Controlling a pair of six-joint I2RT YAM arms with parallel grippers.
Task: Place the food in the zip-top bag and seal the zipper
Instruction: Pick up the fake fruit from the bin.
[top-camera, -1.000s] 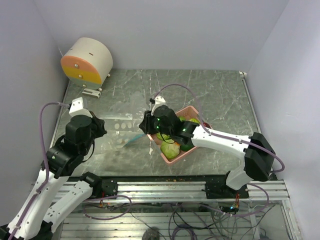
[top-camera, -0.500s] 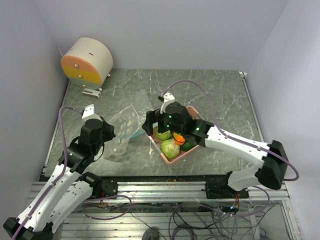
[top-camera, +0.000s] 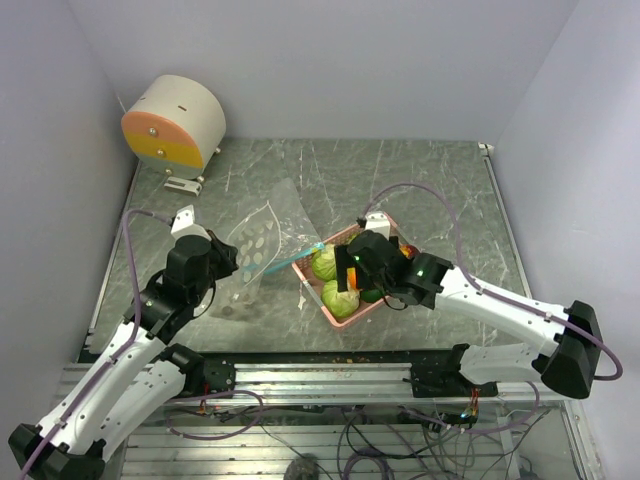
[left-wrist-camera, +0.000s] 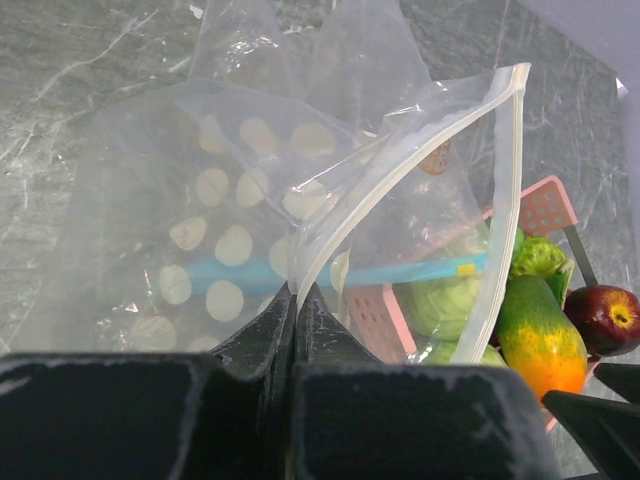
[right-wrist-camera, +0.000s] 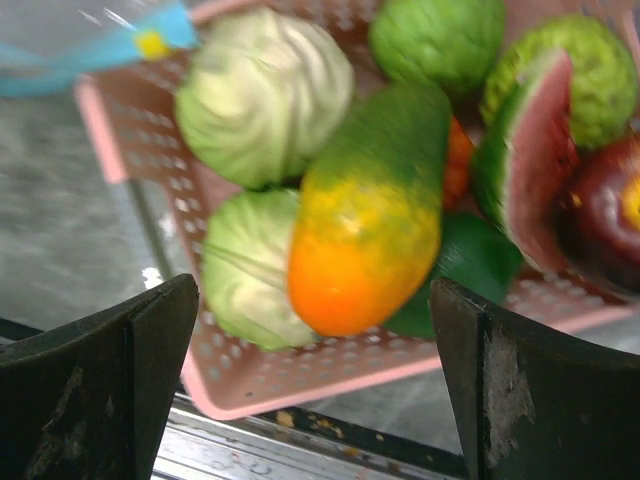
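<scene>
The clear zip-top bag (top-camera: 264, 233) stands raised off the table, its mouth facing the pink tray. My left gripper (top-camera: 229, 262) is shut on the bag's pale rim (left-wrist-camera: 293, 296), so the mouth gapes open. A teal strip (left-wrist-camera: 330, 272) shows through the plastic. The food lies in the tray: two pale cabbages (right-wrist-camera: 264, 95) (right-wrist-camera: 245, 270), an orange-green papaya (right-wrist-camera: 370, 230), a watermelon slice (right-wrist-camera: 540, 130) and a red apple (right-wrist-camera: 610, 200). My right gripper (right-wrist-camera: 312, 300) hangs open just above the papaya, holding nothing; in the top view the right gripper (top-camera: 349, 272) is over the tray.
The pink perforated tray (top-camera: 372, 224) sits right of centre, its near edge (right-wrist-camera: 250, 385) close to the table's metal front rail. A round cream and orange device (top-camera: 175, 122) stands at the back left corner. Walls close in the table on three sides.
My right gripper has drawn back rightward from the bag's mouth to over the tray and opened wide. The left gripper has lowered and swung the bag toward the tray.
</scene>
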